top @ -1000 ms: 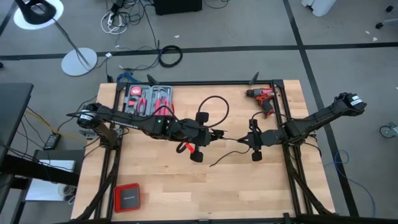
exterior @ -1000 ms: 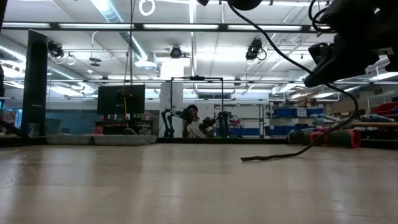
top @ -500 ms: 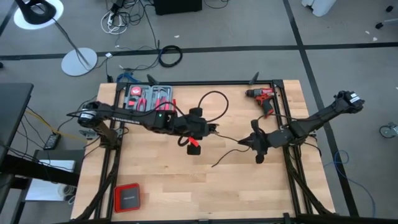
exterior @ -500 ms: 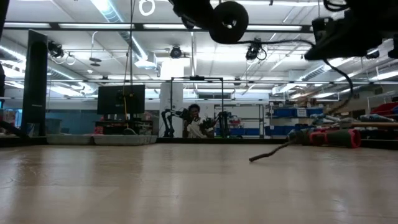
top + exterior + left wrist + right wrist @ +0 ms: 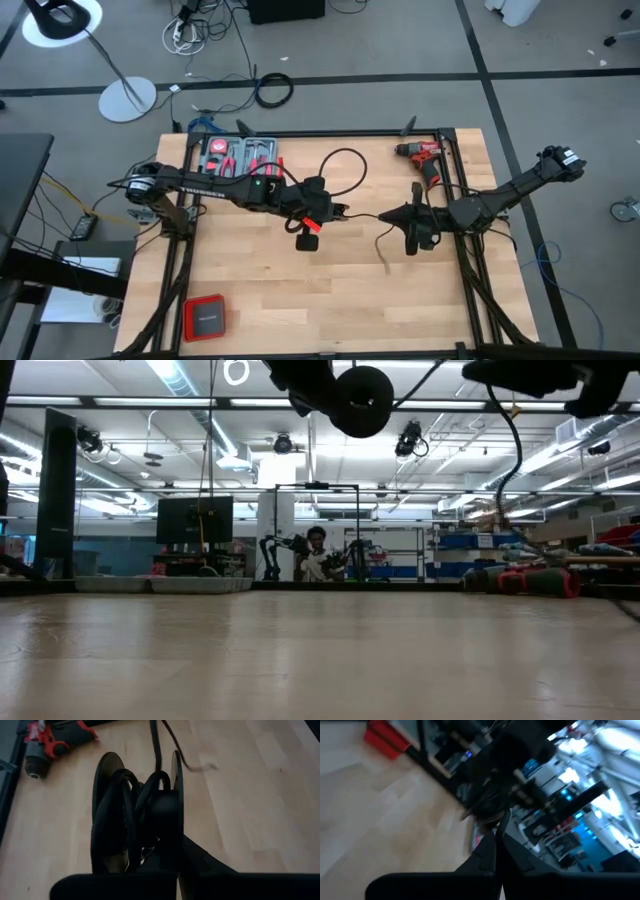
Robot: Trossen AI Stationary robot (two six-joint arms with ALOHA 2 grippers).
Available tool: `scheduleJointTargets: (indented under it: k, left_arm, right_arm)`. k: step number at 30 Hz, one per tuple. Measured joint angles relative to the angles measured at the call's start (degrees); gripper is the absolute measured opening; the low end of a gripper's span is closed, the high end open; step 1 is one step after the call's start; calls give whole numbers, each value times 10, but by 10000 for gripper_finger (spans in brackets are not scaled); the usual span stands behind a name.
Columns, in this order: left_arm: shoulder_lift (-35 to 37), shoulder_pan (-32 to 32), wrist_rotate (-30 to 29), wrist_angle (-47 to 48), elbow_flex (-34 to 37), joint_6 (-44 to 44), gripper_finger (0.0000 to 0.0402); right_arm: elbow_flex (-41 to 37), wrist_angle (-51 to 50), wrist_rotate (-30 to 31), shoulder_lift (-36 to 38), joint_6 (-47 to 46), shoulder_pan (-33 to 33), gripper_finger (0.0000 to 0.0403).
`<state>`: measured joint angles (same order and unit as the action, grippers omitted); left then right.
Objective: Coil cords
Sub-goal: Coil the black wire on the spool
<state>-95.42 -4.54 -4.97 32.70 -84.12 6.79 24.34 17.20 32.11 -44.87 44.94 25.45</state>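
Cord (image 5: 368, 219) stretched between left gripper (image 5: 335, 212), right gripper (image 5: 392, 218).

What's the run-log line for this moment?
task: coil cords | left gripper: mid-table, holding cord | right gripper: shut on cord, facing left gripper | cord: spans both grippers, free end hanging | drill: untouched

Readable text: none in any view.
Red drill (image 5: 424, 156), upper right of the high view: no legible brand.
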Motion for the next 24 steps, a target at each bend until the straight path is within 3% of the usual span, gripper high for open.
scheduleJointTargets:
  k: [7, 17, 24]
  left_arm:
    - [0, 0, 10, 13, 0, 3, 0]
    - [0, 0, 7, 19, 0, 18, 0]
    - [0, 0, 19, -3, 0, 29, 0]
  right_arm:
    - [0, 65, -39, 4, 27, 3, 3]
    - [0, 45, -39, 52, 4, 72, 3]
    - [0, 47, -36, 50, 6, 75, 3]
